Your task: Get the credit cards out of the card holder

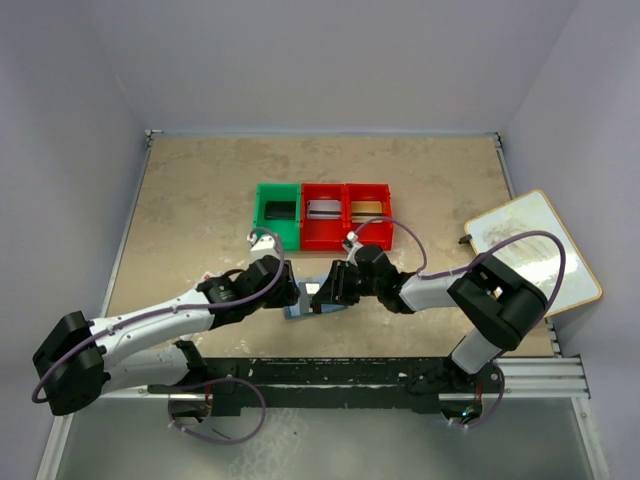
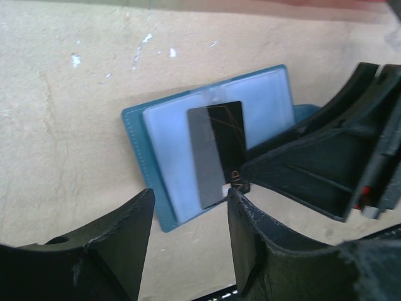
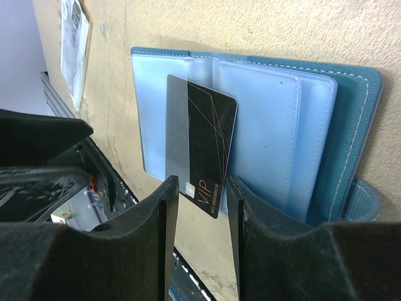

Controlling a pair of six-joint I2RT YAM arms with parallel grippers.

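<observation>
The card holder (image 2: 163, 207) (image 3: 263, 119) lies open on the table, light blue slots facing up. In the top view it is a blue patch (image 1: 300, 309) between the two grippers. A black credit card (image 2: 216, 153) (image 3: 200, 141) marked VIP sticks halfway out of a slot. My right gripper (image 3: 199, 188) (image 1: 318, 292) is open, its fingertips either side of the card's free end with a gap on each side. My left gripper (image 2: 191, 204) (image 1: 293, 292) is open above the holder's left end, with nothing between its fingers.
A green bin (image 1: 277, 215) and two red bins (image 1: 346, 215) stand in a row behind the holder. A white board (image 1: 530, 250) lies at the table's right edge. A white packet (image 3: 75, 44) lies to one side. A black rail (image 1: 400, 372) runs along the near edge.
</observation>
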